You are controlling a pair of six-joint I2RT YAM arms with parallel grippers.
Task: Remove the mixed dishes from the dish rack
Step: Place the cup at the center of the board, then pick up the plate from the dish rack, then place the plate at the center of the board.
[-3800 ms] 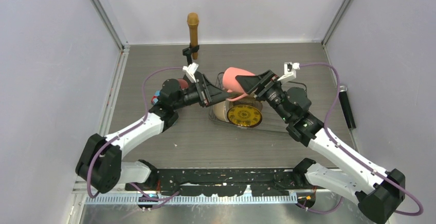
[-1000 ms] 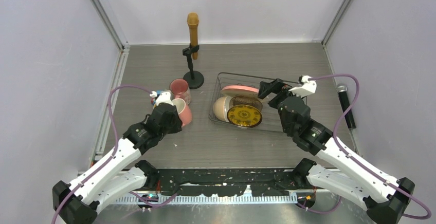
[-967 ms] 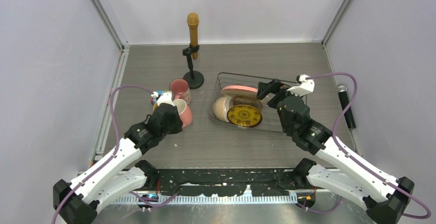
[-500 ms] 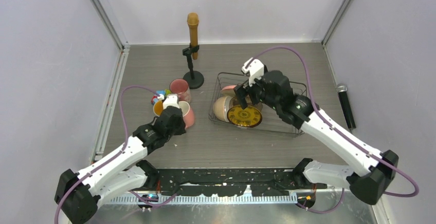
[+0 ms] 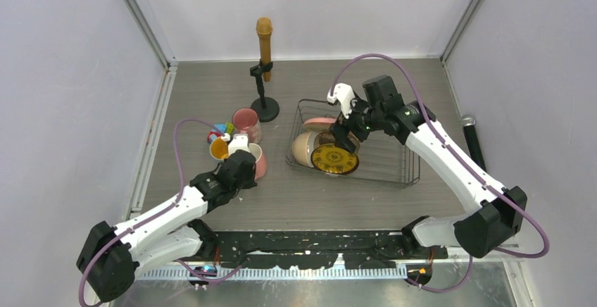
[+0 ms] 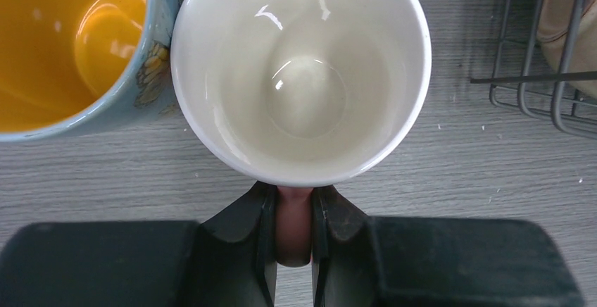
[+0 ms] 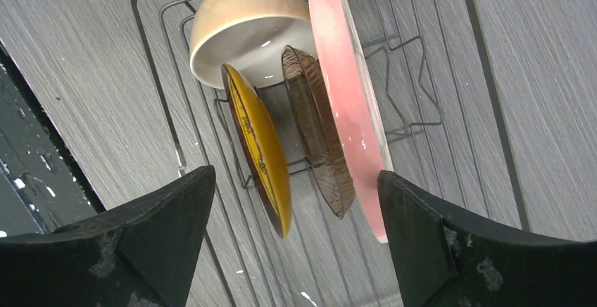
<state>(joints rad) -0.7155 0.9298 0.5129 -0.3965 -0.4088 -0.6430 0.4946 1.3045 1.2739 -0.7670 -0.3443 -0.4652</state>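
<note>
Left gripper (image 6: 294, 251) pinches a white-lined pink ceramic mug (image 6: 303, 74); right gripper (image 7: 294, 184) spread above a yellow patterned plate (image 7: 259, 148) — off-centre closing could topple it.

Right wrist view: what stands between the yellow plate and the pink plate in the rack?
A brownish ribbed dish, on edge, stands between the yellow plate and the pink plate; the right wrist view shows it.

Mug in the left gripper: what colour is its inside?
Glossy white. The mug shows best in the left wrist view.
</note>
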